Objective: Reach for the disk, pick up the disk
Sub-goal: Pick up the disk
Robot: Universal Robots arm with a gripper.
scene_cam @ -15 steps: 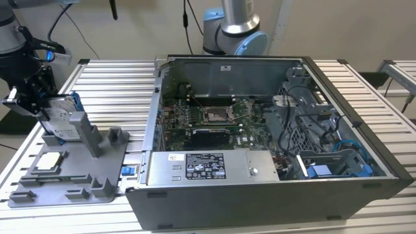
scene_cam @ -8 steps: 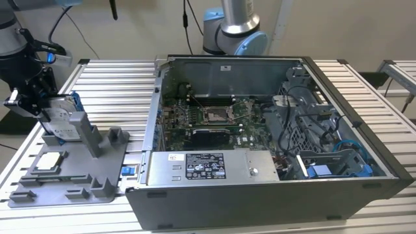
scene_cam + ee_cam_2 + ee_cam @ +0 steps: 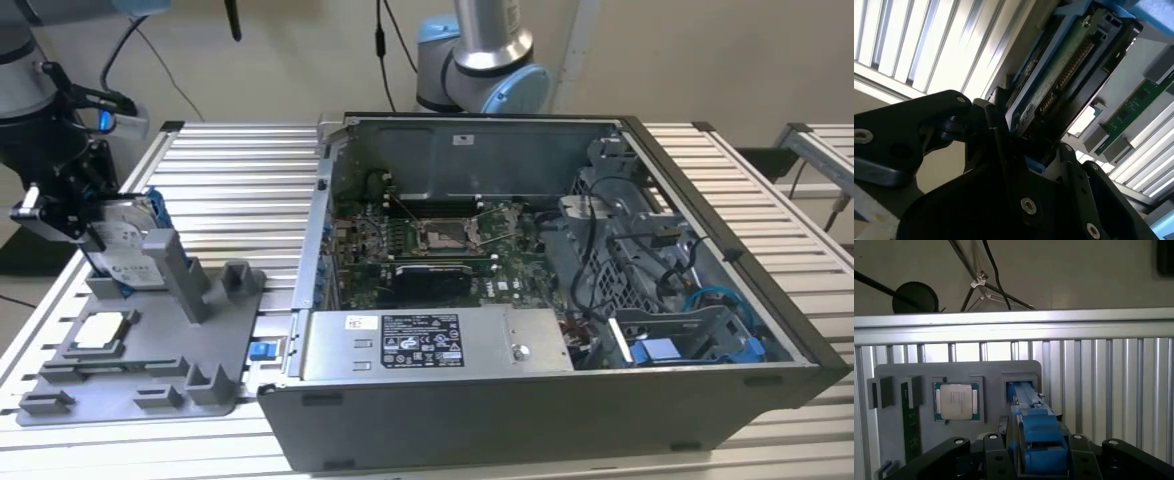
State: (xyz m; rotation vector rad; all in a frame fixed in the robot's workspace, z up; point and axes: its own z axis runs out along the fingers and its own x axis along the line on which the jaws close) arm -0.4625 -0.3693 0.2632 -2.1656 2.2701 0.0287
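Now, gripper [image 3: 83, 215]: open around the disk [image 3: 127, 255], one finger on each side.
Disk: upright between the fingers, its far end seated in the grey fixture [image 3: 147, 340] slot.
Risk: a skewed lift could jam the blue bracket [image 3: 1039, 432] in the slot, or break the grip.

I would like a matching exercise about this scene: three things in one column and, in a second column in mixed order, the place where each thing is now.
Things
1. the disk
2. the square chip
3. the power supply box

Places
A. lying flat in a recess of the grey tray
B. inside the open computer case
C. standing on edge, between the gripper's open fingers

Right pairs: 1-C, 2-A, 3-B.
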